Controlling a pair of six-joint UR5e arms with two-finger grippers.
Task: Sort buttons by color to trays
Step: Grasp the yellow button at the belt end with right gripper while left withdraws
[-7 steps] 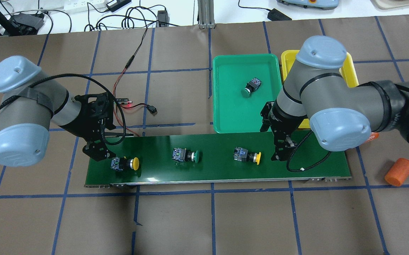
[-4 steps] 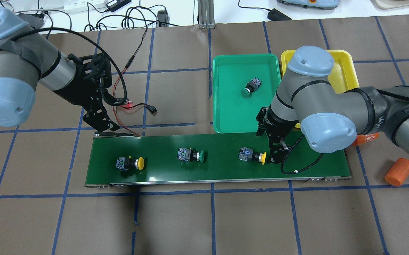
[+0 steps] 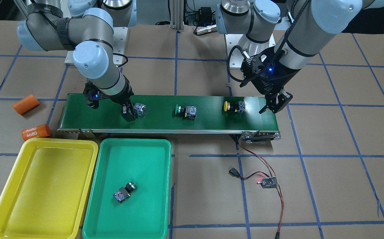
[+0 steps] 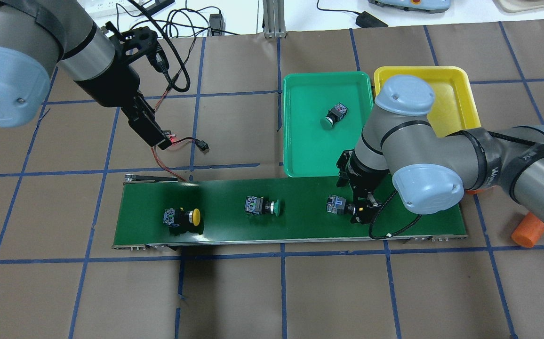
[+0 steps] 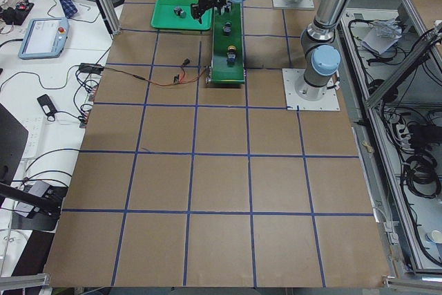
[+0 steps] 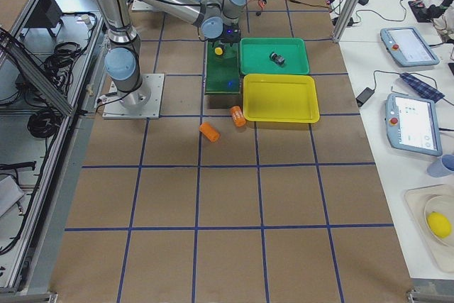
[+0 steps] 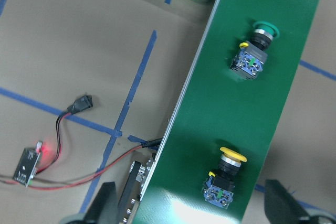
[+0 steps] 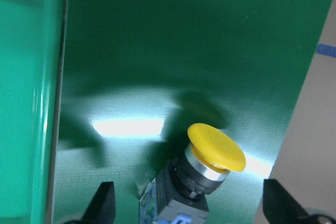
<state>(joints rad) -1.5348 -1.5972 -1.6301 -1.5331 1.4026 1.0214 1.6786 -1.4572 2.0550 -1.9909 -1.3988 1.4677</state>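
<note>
Left end effector [image 4: 156,137] is hanging raised over the bench [image 4: 234,292] on the far side of the belt [image 4: 300,188]. Its jaws are standing wide apart in its wrist view and it is holding nothing.

Three buttons are sitting on the belt: left yellow button [image 4: 182,218] near the left end, middle green button [image 4: 262,206], and right yellow button [image 8: 216,148] toward the right. Right end effector [image 4: 362,213] is sitting low on the belt with jaws spread wide, straddling the right yellow button. As far as its wrist view shows, it is not clamping it yet.

Green tray [image 4: 295,150] is lying just beyond the belt and carrying one sorted green button [image 4: 333,116]. Yellow tray [image 4: 458,94] is lying just right of it, holding no button. Orange cylinder [image 4: 528,230] is lying on the bench at far right, not part of the job.

Progress, judging: one of four is done. Two yellows and one green are waiting, and the first yellow pick is starting.

Versus a second ago:
- Left end effector has been lifting off the belt's left end and pulling away to the far side.
- All three belt buttons are riding further right.
- Right end effector, then apart from the yellow cap, has been closing in on it from the right.
- The tray button is not moving.
</note>
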